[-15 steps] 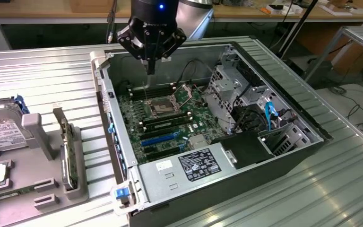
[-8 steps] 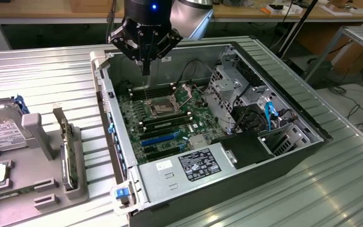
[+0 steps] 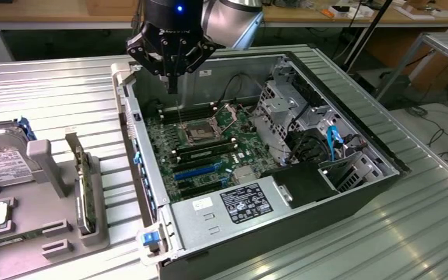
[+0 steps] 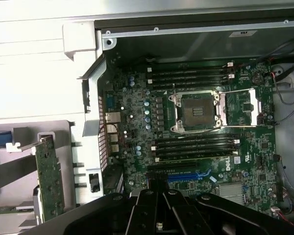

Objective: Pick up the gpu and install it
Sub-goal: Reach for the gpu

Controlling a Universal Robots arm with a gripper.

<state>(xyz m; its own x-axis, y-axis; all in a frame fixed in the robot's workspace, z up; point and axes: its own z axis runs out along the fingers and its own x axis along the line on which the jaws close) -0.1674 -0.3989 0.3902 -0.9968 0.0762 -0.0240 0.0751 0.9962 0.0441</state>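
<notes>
The gpu, a thin dark green card with a silver bracket at one end, stands on edge in a slot of the grey holder at the exterior view's left, beside the open computer case. It also appears in the wrist view as the gpu. My gripper hangs over the far corner of the case, above the motherboard, fingers shut together with nothing between them. In the wrist view the gripper points down at the board near the blue slots. The gripper is well apart from the gpu.
The open computer case lies on a ribbed metal table. Inside are a CPU socket, memory slots, a drive cage and a power supply. The grey holder also carries a silver hard drive and a memory stick.
</notes>
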